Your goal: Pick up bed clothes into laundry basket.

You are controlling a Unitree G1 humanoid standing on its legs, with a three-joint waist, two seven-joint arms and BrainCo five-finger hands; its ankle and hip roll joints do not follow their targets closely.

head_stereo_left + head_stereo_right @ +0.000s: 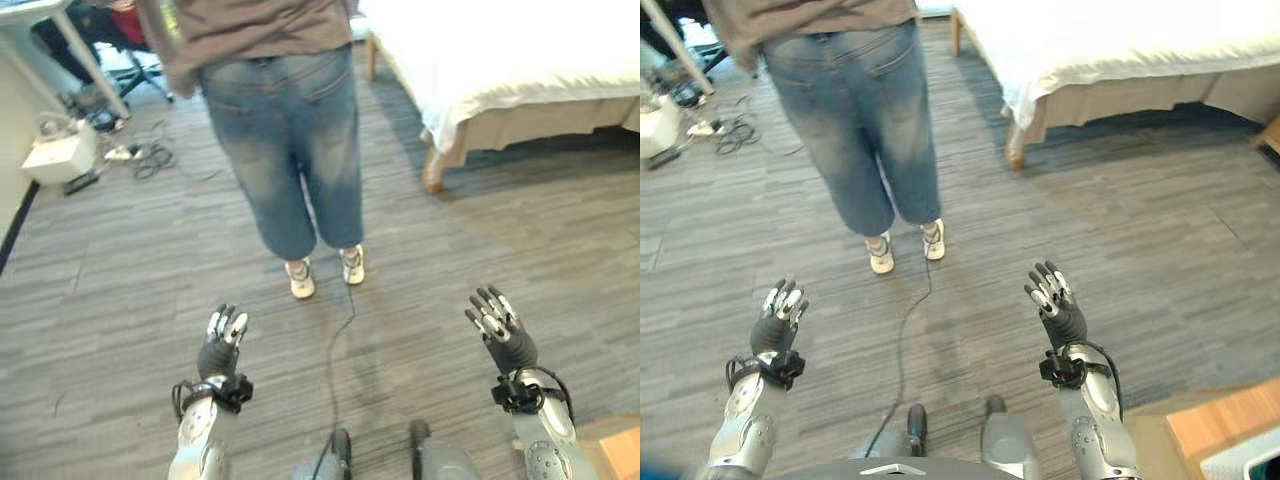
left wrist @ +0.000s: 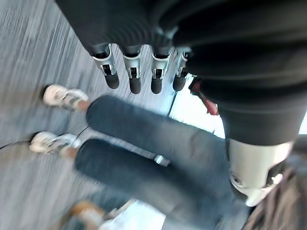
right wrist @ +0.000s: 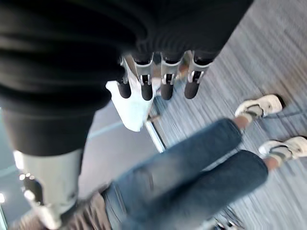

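left hand [image 1: 222, 345] raised, fingers straight | right hand [image 1: 503, 328] likewise, empty

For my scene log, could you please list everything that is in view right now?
Bed: one, white sheet over a tan base with a wooden leg, far right.
Person: one, blue jeans, brown top and white shoes, standing straight ahead with their back to the robot.
White box: one, on the floor far left, with cables beside it.
Floor: grey wood-look planks.
Wooden surface: one, light brown, near right corner.
Left robot hand: one, silver fingers straight, empty, raised low left.
Right robot hand: one, fingers spread, empty, low right.
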